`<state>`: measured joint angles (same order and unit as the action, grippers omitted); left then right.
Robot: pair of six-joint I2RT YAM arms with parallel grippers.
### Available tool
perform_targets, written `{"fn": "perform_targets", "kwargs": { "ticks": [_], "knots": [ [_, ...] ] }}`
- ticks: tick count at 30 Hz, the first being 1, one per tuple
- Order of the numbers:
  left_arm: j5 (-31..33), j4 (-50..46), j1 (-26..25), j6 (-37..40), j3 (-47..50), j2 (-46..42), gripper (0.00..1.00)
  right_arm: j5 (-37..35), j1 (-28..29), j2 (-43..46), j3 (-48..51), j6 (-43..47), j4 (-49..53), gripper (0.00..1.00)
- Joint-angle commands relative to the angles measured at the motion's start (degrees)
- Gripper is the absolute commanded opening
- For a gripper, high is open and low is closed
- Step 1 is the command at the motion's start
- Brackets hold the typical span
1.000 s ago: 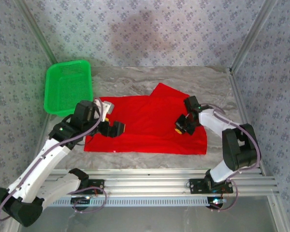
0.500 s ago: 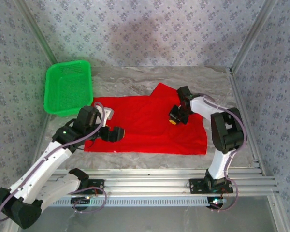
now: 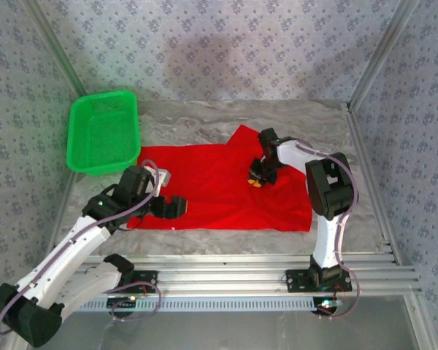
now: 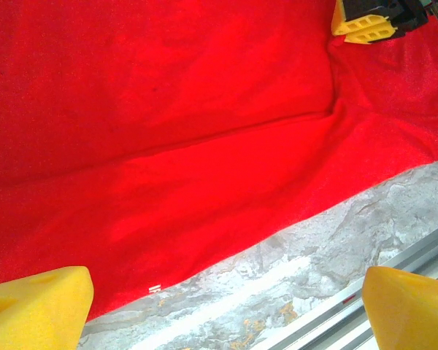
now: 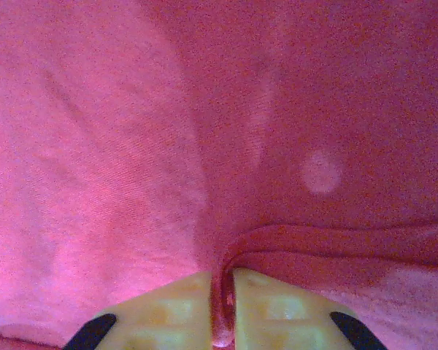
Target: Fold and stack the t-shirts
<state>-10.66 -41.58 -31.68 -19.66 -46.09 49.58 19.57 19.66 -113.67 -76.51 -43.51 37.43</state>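
Observation:
The red t-shirt [image 3: 219, 189] lies spread flat on the marble table [image 3: 292, 117], with a flap folded up at its far edge. My right gripper [image 3: 257, 179] rests low on the shirt's right half. In the right wrist view its yellow pads [image 5: 277, 310] pinch a raised ridge of the red cloth [image 5: 131, 146] in the right gripper [image 5: 223, 310]. My left gripper [image 3: 171, 206] hovers open over the shirt's near left edge. The left wrist view has its open left gripper [image 4: 223, 310] above bare table beside the cloth hem [image 4: 168, 131], and the right gripper [image 4: 365, 22] far off.
A green mesh basket [image 3: 102, 131] stands at the far left of the table. A small white tag [image 3: 163, 175] lies by the shirt's near edge. An aluminium rail [image 3: 241, 273] runs along the near edge. Patterned walls close in the back and sides.
My right gripper has slid left and toward the back across the shirt, its arm folding in. The left gripper has shifted a little nearer to the table's front edge, still open.

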Motion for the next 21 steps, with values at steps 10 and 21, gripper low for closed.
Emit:
{"fn": "perform_targets", "kwargs": {
  "ticks": [10,21],
  "knots": [
    [7.2,4.1,1.9,-14.7,3.6,6.5,0.97,-3.5,-0.9,16.2,4.3,6.6,6.5,0.69],
    [9.6,6.4,11.5,-24.4,4.2,21.7,0.94,-2.8,-3.3,18.6,18.7,2.7,-1.7,0.72]
  ]
}}
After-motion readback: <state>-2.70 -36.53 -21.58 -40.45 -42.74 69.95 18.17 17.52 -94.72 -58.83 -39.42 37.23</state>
